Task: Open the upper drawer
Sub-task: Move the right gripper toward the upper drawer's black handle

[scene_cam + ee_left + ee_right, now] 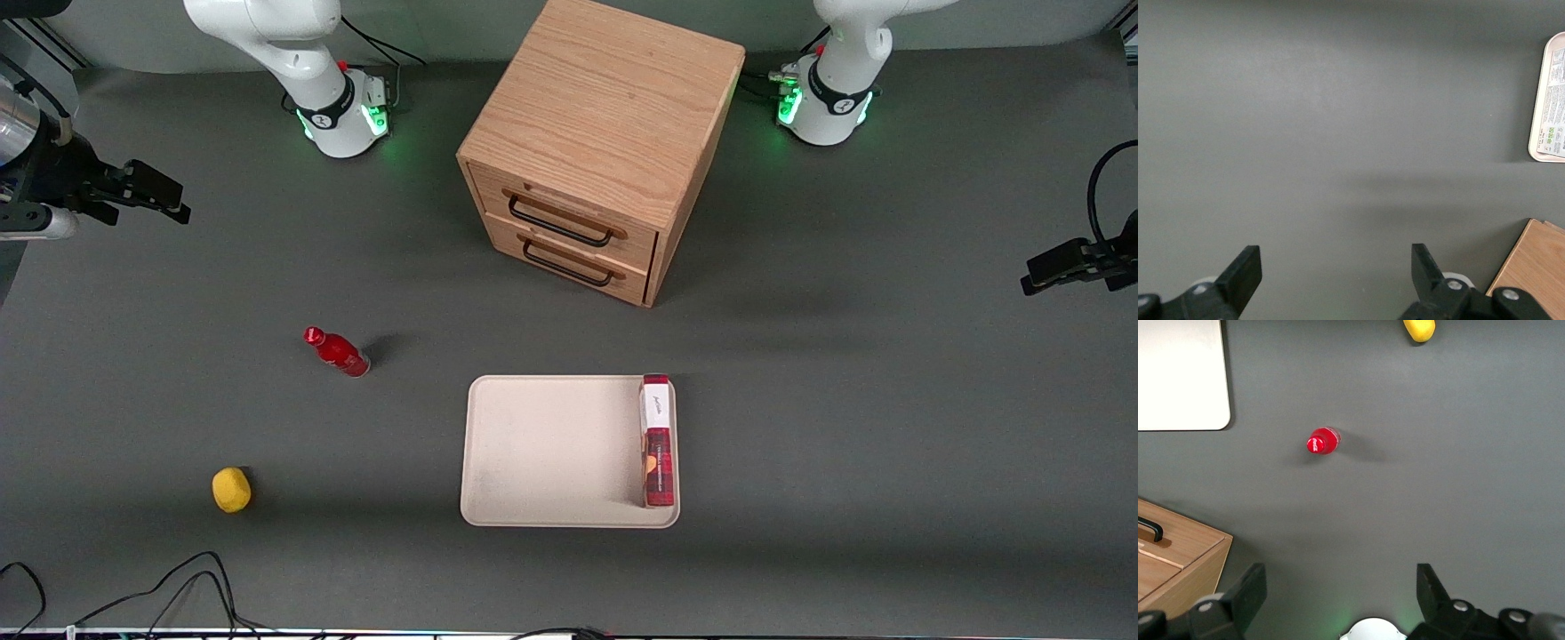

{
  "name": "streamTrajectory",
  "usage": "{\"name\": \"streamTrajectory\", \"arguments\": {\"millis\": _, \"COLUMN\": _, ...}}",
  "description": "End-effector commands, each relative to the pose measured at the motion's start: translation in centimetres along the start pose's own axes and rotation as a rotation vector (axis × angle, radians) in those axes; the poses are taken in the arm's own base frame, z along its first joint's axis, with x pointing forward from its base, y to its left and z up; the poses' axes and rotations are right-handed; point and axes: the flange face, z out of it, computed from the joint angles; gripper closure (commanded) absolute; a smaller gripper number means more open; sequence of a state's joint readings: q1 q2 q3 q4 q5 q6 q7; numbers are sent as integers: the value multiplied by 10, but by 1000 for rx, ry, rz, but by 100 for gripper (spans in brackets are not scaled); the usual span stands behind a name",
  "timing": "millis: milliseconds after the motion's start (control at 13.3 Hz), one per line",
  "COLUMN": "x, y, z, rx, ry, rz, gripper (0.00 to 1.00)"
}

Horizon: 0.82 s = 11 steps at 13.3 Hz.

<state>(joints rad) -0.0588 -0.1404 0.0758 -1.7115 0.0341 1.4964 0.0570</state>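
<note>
The gripper hovers with fingers apart, well clear of the cabinet. The upper drawer looks shut, though its seam is hard to judge. Risk: the twin handles sit close, so it could hook the lower drawer.

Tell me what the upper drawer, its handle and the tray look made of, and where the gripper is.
The upper drawer: light oak-look wood, matte, grain lines visible; solid or veneer is unclear. Its handle: thin black wire, probably metal. The tray: cream, matte, rounded corners, likely moulded plastic or fibre. The gripper hangs open above the table toward the working arm's end, away from the cabinet.
</note>
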Motion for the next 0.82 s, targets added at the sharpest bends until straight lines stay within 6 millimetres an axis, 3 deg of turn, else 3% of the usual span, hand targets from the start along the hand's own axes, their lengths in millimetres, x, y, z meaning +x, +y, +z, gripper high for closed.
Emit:
{"name": "streamTrajectory", "arguments": {"millis": 0, "x": 1, "y": 2, "z": -6, "rx": -12, "ry": -12, "rz": 16, "gripper": 0}}
{"name": "streamTrajectory", "arguments": {"millis": 375, "x": 3, "y": 3, "z": -14, "rx": -2, "ry": 3, "rz": 8, "gripper": 0}}
{"name": "streamTrajectory", "arguments": {"millis": 525, "x": -3, "y": -13, "z": -29, "rx": 7, "ry": 0, "rz": -114, "gripper": 0}}
{"name": "streamTrajectory", "arguments": {"millis": 750, "x": 11, "y": -31, "z": -24, "rx": 165, "ry": -21, "rz": -372, "gripper": 0}}
